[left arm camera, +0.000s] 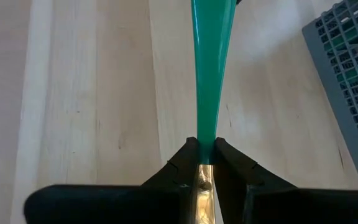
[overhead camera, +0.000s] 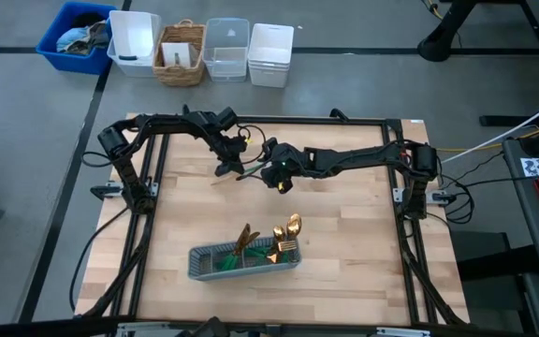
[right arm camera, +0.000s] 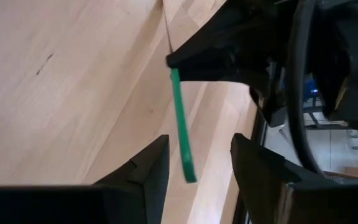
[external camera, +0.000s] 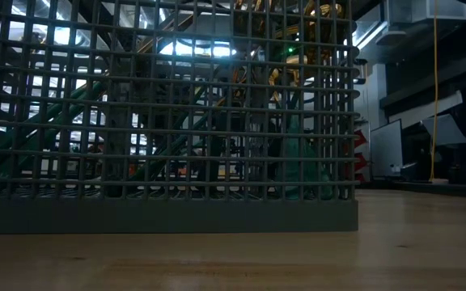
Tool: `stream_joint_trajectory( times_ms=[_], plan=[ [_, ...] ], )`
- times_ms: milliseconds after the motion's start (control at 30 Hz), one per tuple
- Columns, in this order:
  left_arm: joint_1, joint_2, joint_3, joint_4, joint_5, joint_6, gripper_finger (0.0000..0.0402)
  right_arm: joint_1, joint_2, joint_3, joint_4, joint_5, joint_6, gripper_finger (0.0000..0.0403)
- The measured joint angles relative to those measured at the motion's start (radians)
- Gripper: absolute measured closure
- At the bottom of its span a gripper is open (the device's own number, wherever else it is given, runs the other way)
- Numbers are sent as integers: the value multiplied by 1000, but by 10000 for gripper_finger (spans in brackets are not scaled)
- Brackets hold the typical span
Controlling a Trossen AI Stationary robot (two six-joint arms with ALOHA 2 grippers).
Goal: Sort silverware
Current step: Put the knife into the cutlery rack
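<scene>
My left gripper (overhead camera: pixel 229 168) is shut on one piece of silverware, whose slim teal handle (left arm camera: pixel 211 68) reaches out past the fingers, above the wooden table. My right gripper (right arm camera: pixel 199 142) faces it at the table's middle. It is open, one finger on either side of the handle's free end (right arm camera: pixel 189 169), apart from it. Whether the piece is a fork, spoon or knife stays hidden. More silverware (overhead camera: pixel 284 236) stands in the grey mesh tray (overhead camera: pixel 204 267), gold heads up, near the front edge. The tray (external camera: pixel 168 214) fills the low view. My left gripper pinches the piece between its two fingers where the teal handle meets the gold part (left arm camera: pixel 205 144). The gold shows between the fingers behind that place (left arm camera: pixel 202 182). The fingers lie across the piece, slanting down. The handle sticks out to one side of them, lifted clear of the table.
A blue bin (overhead camera: pixel 78 37), white and clear tubs (overhead camera: pixel 227 47) and a wicker basket (overhead camera: pixel 181 51) stand on the floor beyond the far edge. Black frame rails (overhead camera: pixel 148 215) run along the table's left and right sides. Bare wood lies between the grippers and the tray.
</scene>
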Motion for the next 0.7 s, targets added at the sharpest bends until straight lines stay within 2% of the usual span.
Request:
stream_joint_trajectory(
  times_ms=[700],
  plan=[
    [-5, 0, 0, 25, 11, 0, 371, -13, 28, 0, -41, -13, 32, 233]
  ],
)
